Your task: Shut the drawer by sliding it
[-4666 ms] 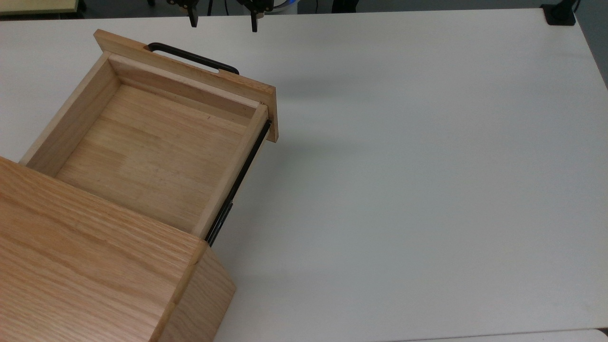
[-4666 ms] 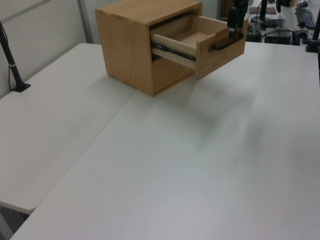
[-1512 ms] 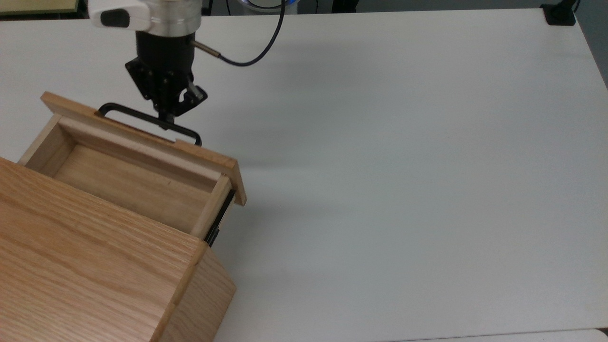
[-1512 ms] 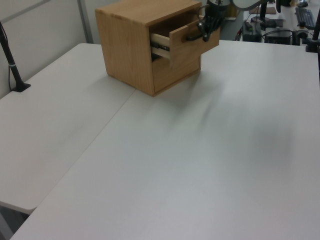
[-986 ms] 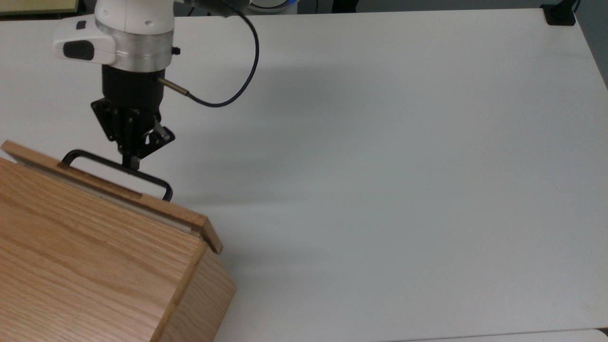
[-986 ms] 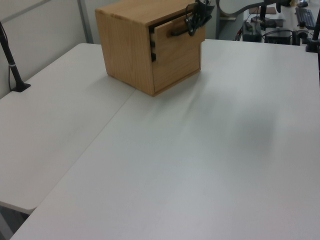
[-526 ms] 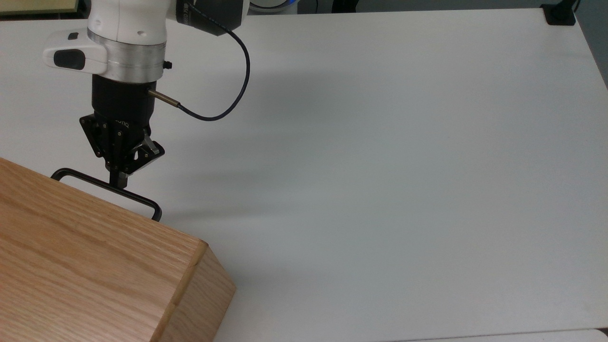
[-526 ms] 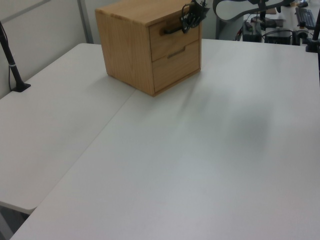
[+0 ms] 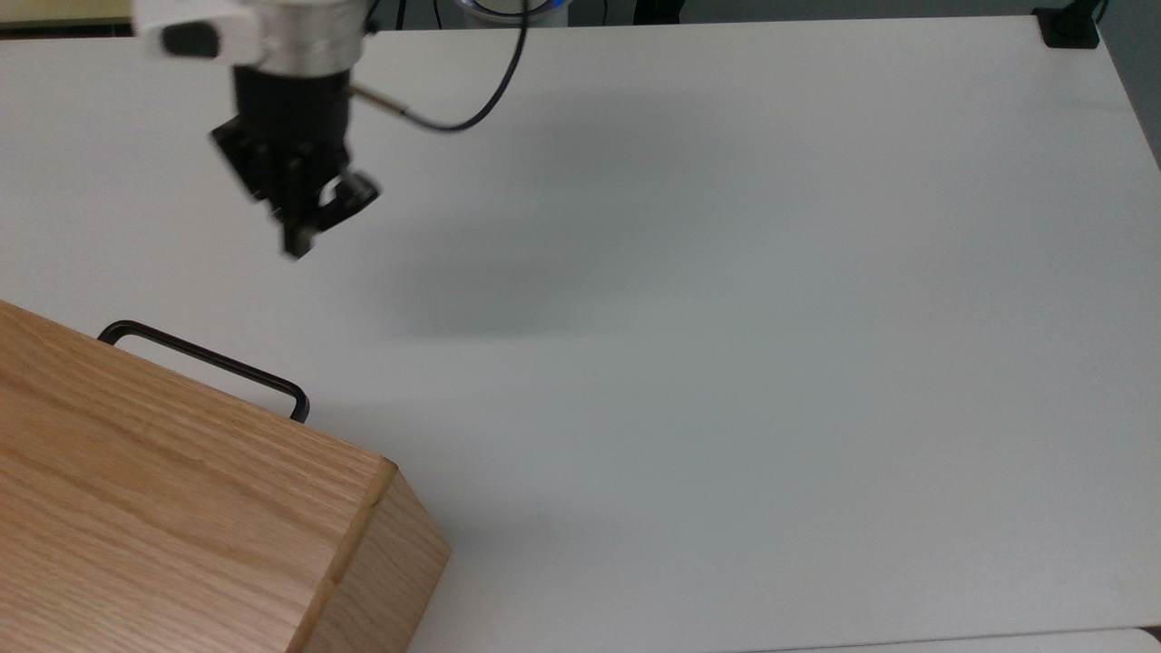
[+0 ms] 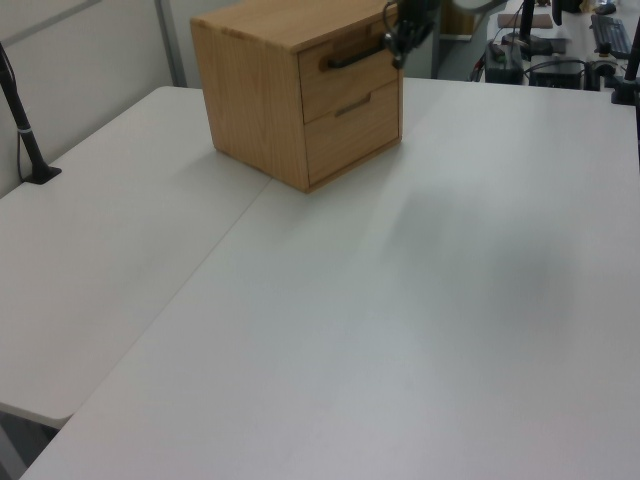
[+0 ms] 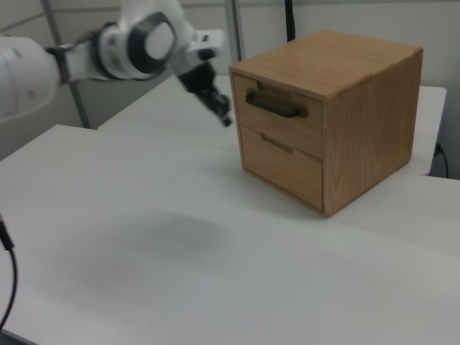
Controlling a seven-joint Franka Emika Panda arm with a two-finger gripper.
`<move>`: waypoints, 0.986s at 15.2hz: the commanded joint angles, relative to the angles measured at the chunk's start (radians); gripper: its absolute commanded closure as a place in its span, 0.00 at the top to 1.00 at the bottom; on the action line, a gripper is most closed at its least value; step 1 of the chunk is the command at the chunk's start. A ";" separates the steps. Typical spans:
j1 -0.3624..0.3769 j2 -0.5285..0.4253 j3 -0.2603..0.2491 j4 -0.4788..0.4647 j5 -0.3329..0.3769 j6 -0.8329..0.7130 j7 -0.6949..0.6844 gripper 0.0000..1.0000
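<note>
- The drawer (image 11: 279, 108) sits flush in the cabinet (image 11: 359, 108) at the right view's upper right, so it looks closed.
- The gripper (image 9: 295, 243), top view's upper left, hangs clear of the handle (image 9: 204, 367), holding nothing; it's shut.
- Risk: a low swing could clip the handle and tug it open.

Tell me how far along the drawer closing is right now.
Done: the drawer sits flush in the cabinet, with just its handle sticking out. In hand: nothing; the gripper is off the handle, apart from it. Left: nothing visible on the drawer.
</note>
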 commanded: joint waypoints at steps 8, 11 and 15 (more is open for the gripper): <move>0.299 -0.276 -0.125 -0.213 0.201 -0.328 -0.074 0.19; 0.227 -0.286 -0.083 -0.207 0.202 -0.330 -0.302 0.72; 0.105 -0.321 0.017 -0.216 0.202 -0.337 -0.335 1.00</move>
